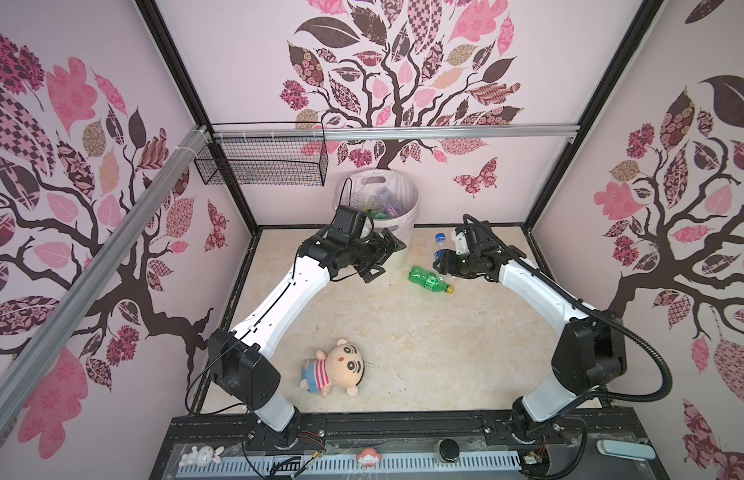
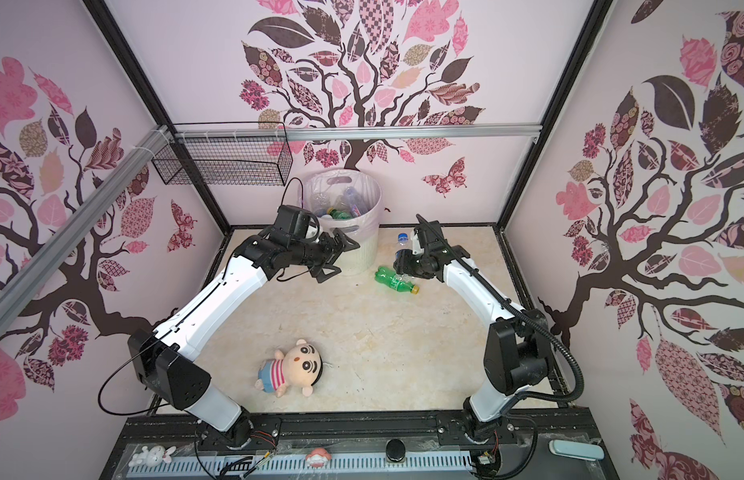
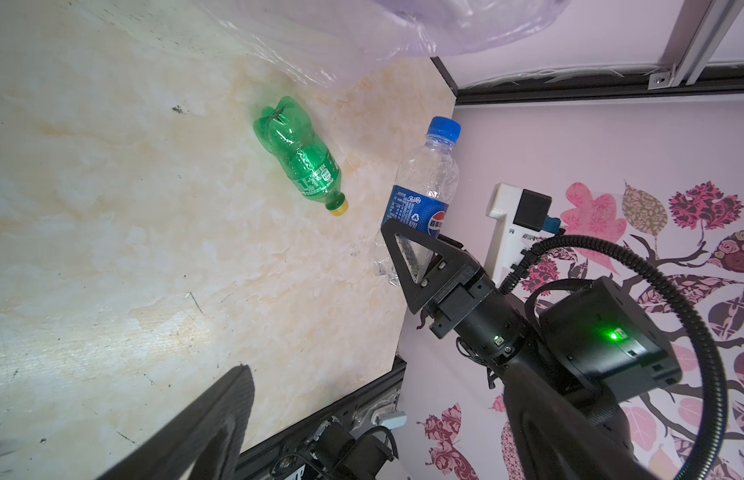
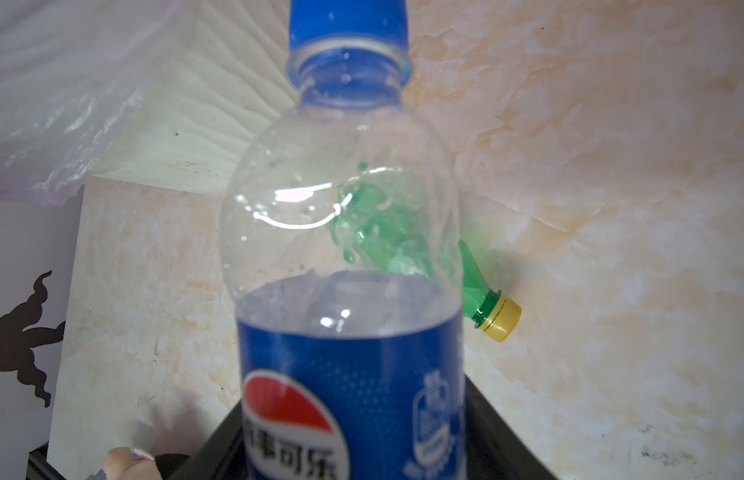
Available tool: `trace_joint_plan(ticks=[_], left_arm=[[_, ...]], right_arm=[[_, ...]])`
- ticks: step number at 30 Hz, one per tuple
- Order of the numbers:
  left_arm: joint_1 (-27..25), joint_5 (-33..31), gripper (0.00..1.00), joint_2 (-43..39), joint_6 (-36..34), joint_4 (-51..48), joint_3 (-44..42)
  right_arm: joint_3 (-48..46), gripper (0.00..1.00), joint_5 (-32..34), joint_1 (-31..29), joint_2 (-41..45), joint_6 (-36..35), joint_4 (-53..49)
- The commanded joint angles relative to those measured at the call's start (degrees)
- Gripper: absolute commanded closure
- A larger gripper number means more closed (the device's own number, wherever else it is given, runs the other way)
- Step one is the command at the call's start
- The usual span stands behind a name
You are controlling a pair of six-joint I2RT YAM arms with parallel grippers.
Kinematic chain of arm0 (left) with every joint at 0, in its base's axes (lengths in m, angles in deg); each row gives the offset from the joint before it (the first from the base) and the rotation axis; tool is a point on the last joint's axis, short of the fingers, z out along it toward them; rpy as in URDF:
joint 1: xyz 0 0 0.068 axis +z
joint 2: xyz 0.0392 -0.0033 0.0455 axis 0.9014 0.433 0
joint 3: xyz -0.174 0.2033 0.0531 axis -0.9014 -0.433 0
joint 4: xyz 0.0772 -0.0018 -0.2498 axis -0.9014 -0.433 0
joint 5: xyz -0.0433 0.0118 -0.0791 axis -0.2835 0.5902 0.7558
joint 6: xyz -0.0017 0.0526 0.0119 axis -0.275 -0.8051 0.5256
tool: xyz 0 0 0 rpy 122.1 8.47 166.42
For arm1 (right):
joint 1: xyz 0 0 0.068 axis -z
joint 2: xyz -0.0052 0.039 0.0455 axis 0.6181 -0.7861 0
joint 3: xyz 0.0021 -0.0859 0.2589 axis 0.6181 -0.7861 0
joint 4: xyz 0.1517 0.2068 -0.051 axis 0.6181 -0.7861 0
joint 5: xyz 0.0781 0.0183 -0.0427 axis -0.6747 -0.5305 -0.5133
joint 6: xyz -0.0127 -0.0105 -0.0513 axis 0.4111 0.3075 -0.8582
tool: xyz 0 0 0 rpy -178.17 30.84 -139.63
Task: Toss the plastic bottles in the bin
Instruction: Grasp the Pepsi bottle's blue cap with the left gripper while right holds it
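Left gripper (image 1: 385, 259) is spread wide open with nothing in it, hanging just in front of the round cream-white ribbed plastic bin (image 1: 411, 208) with the pale pink liner. That bin already holds a heap of clear and green bottles (image 1: 378, 208), so most of the job looks done imo. Next along, a green plastic bottle with a yellow cap (image 1: 429, 281) lies on its side on the marble-look counter (image 1: 403, 332), untouched. Right gripper (image 3: 416, 235) is clamped on a clear plastic bottle with a blue label and blue cap (image 3: 424, 183), near the bin but not over it. So two left by my count: drop that one in, then grab the green one.
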Motion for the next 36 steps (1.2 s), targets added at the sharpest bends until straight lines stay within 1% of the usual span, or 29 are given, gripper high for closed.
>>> trace_joint_plan(ticks=[1, 5, 9, 10, 16, 20, 22, 24, 28, 31, 36], left_arm=[[-0.25, 0.42, 0.03, 3.04, -1.3, -0.55, 5.62], [-0.23, 0.77, 0.03, 6.2, -1.49, -1.62, 11.17], [-0.23, 1.36, 0.03, 8.59, -1.82, -2.32, 14.79], [-0.17, 1.68, 0.03, 9.11, -1.95, -2.51, 17.01], [0.13, 2.12, 0.04, 9.66, -2.78, -3.33, 18.05], [0.48, 2.2, 0.1, 9.43, -2.99, -3.02, 17.65], [0.76, 2.22, 0.17, 9.22, -3.34, -2.86, 17.48], [1.26, 1.89, 0.19, 8.86, -3.31, -2.34, 17.1], [2.01, 1.64, 0.29, 8.34, -2.79, -0.69, 16.21], [2.04, 1.81, 0.33, 8.76, -2.81, -0.4, 16.63], [1.69, 2.16, 0.36, 9.67, -2.69, 0.34, 16.73]], right_arm=[[0.41, 0.46, -1.6, -0.54, 3.36, -1.16, -0.1], [-0.66, 0.46, -2.31, -2.06, 6.84, -2.23, 0.62], [-2.0, 0.46, -3.06, -5.71, 10.28, -3.65, 2.39], [-2.25, 0.46, -3.15, -6.74, 10.99, -4.13, 2.81], [-3.01, 0.46, -5.22, -10.83, 13.6, -4.78, 5.98], [-3.32, 0.46, -7.05, -12.57, 14.65, -5.16, 8.01], [-3.43, 0.46, -7.78, -12.98, 15.25, -5.51, 8.97], [-3.22, 0.46, -8.61, -13.18, 15.62, -5.82, 9.49], [-2.87, 0.46, -9.5, -13.3, 15.64, -6.22, 9.58], [-3.04, 0.46, -10.25, -13.43, 15.56, -6.23, 9.84], [-3.1, 0.46, -10.92, -13.58, 14.95, -6.3, 10.2]])
